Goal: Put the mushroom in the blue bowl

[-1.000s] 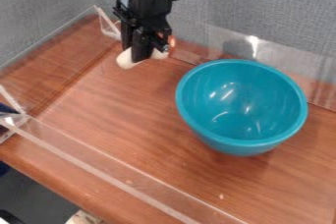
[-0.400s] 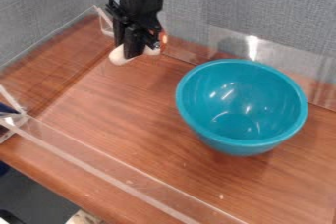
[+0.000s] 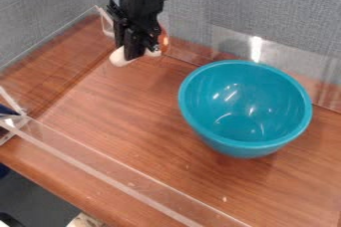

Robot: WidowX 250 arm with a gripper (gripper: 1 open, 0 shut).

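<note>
Because the task ends in the blue bowl [image 3: 245,107], that bowl is left standing open and unobstructed on the bench [image 3: 107,121], well apart from the gripper [image 3: 135,52] and nearer the camera, to its right as pictured. Nothing is seen inside it but glossy reflections, so a drop from above is judged to be easy once the load is carried across. Closer to the far edge, the gripper is held pointing straight down and is closed on the mushroom [image 3: 128,56]; the pale stem is seen at the lower left of the fingers and a patch of reddish-orange cap at their right side. The mushroom is judged to be pinched across its middle so that it can be carried over the rim.

Much of the mushroom is covered by the dark fingers, so its exact tilt cannot be made out. Whether it is lifted clear of the bench or touching it cannot be told from this view. The arm above the gripper is cut off by the upper edge.
</note>
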